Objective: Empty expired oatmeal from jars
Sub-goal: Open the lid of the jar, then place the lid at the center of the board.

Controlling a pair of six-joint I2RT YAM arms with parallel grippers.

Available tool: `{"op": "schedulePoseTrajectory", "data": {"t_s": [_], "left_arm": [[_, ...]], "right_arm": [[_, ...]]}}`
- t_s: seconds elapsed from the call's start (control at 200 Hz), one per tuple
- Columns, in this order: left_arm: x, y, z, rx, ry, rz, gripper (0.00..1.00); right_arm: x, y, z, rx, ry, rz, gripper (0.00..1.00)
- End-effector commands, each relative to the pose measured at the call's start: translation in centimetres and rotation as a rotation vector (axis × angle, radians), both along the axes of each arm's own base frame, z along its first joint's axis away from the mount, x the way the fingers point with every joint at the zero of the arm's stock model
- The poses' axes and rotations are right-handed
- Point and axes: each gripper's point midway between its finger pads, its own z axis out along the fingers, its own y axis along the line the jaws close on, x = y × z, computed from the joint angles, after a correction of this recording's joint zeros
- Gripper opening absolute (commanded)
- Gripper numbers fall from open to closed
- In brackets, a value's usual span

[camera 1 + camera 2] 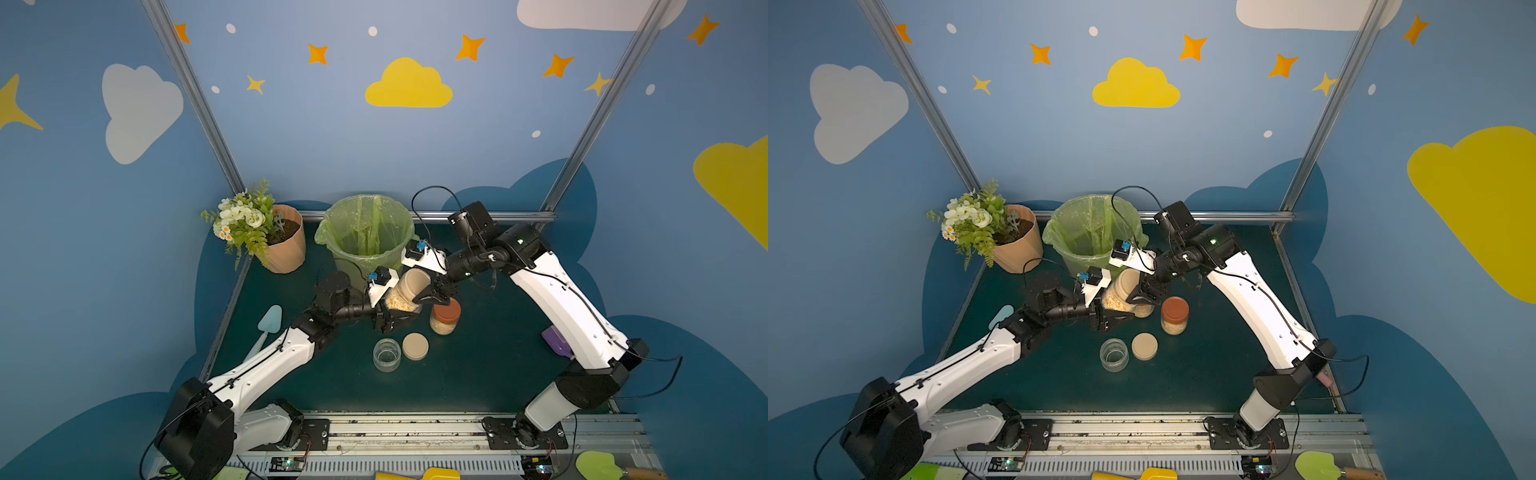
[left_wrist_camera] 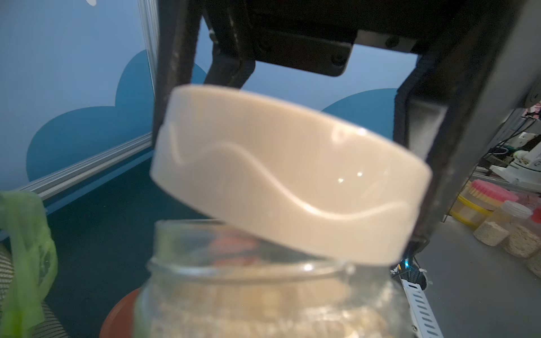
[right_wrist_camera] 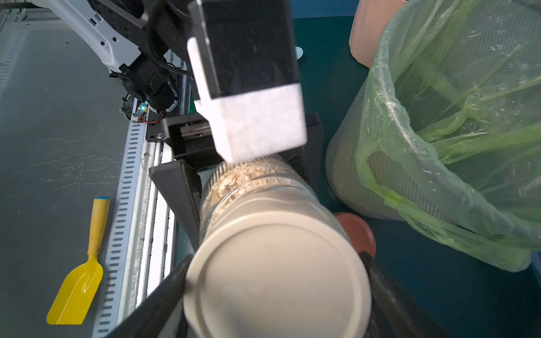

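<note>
Two grips, left jaws pinching oatmeal jar (image 1: pixel 398 302), right jaws pinching beige lid (image 1: pixel 415 284).

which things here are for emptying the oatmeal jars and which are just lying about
For the job: held oatmeal jar, lifted beige lid, orange-lidded jar, empty jar, loose beige lid, green-bagged bin.
Lying about: flower pot, blue trowel, purple object, yellow scoop, green spade.

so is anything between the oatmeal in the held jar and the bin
Yes: the lid, clamped in the right gripper, sits tilted over the mouth of the jar, so the oatmeal cannot pour. Between jar and bin nothing else visible blocks the way.
</note>
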Motion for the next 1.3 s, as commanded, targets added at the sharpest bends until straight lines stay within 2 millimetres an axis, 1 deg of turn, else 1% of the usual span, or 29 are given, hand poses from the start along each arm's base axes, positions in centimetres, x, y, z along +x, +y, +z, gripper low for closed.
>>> {"op": "schedulePoseTrajectory", "data": {"t_s": [0.0, 0.125, 0.265, 0.365, 0.481, 0.601, 0.701, 0.811, 0.886, 1.026, 1.151, 1.292], "left_arm": [[-1.2, 0.5, 2.8, -0.056, -0.116, -0.011, 0.03], [-0.9, 1.4, 2.2, -0.051, -0.115, 0.054, 0.03], [-0.7, 2.8, 1.8, -0.047, -0.107, 0.149, 0.03], [-0.5, 4.3, 1.6, -0.039, -0.100, 0.241, 0.03], [0.2, 6.9, 1.2, -0.049, -0.086, 0.404, 0.04], [0.5, 9.9, 0.3, -0.058, -0.048, 0.564, 0.03], [0.4, 12.6, -0.6, -0.062, -0.022, 0.693, 0.03], [-0.5, 15.5, -0.5, -0.124, -0.007, 0.812, 0.03], [-1.2, 17.0, -0.8, -0.138, -0.003, 0.864, 0.03], [-2.1, 18.9, -1.4, -0.160, 0.004, 0.929, 0.03], [-2.6, 19.5, -1.5, -0.177, -0.013, 0.941, 0.03], [-2.7, 20.1, -1.6, -0.170, -0.020, 0.968, 0.03]], "right_arm": [[1.2, -0.7, 2.0, 0.060, -0.086, -0.046, 0.53], [1.0, -0.9, 2.7, 0.089, -0.092, -0.063, 0.54], [1.5, -1.4, 3.2, 0.130, -0.083, -0.115, 0.54], [1.7, -1.7, 3.1, 0.163, -0.059, -0.155, 0.54], [2.1, -1.4, 2.3, 0.192, 0.008, -0.216, 0.56], [2.1, -0.4, 0.3, 0.182, 0.120, -0.261, 0.56], [2.0, 1.1, -1.7, 0.179, 0.193, -0.294, 0.56], [1.5, 2.8, -4.0, 0.155, 0.254, -0.287, 0.59], [1.5, 3.8, -5.5, 0.123, 0.280, -0.295, 0.59], [1.0, 6.3, -7.5, 0.091, 0.341, -0.267, 0.58], [0.9, 8.5, -9.5, 0.051, 0.360, -0.259, 0.58], [1.4, 10.8, -11.6, 0.033, 0.370, -0.273, 0.57]]}}
